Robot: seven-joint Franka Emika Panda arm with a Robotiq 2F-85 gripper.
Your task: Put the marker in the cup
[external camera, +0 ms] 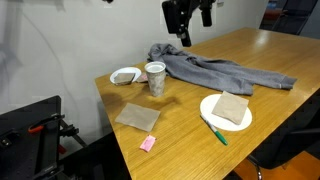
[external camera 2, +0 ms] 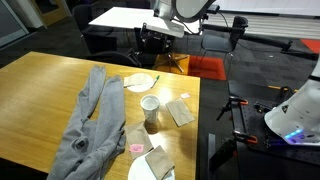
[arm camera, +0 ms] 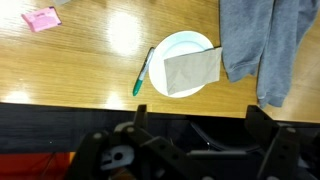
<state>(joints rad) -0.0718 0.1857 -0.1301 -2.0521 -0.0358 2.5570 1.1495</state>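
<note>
The green marker [external camera: 217,133] lies on the wooden table just beside the white plate [external camera: 208,100], near the front edge; in the wrist view the marker [arm camera: 142,72] lies left of the plate [arm camera: 180,42]. The patterned paper cup [external camera: 155,77] stands upright near the table's left side and also shows in an exterior view [external camera 2: 150,108]. My gripper [external camera: 184,36] hangs high above the front edge of the table, well away from both. In the wrist view its fingers [arm camera: 200,125] are spread wide with nothing between them. The cup is out of the wrist view.
A brown napkin [external camera: 232,107] lies on the plate. A grey garment [external camera: 215,70] sprawls across the table's middle. Another white plate [external camera: 126,75] sits next to the cup. Another napkin [external camera: 137,117] and a pink paper packet [external camera: 148,143] lie near the front-left corner.
</note>
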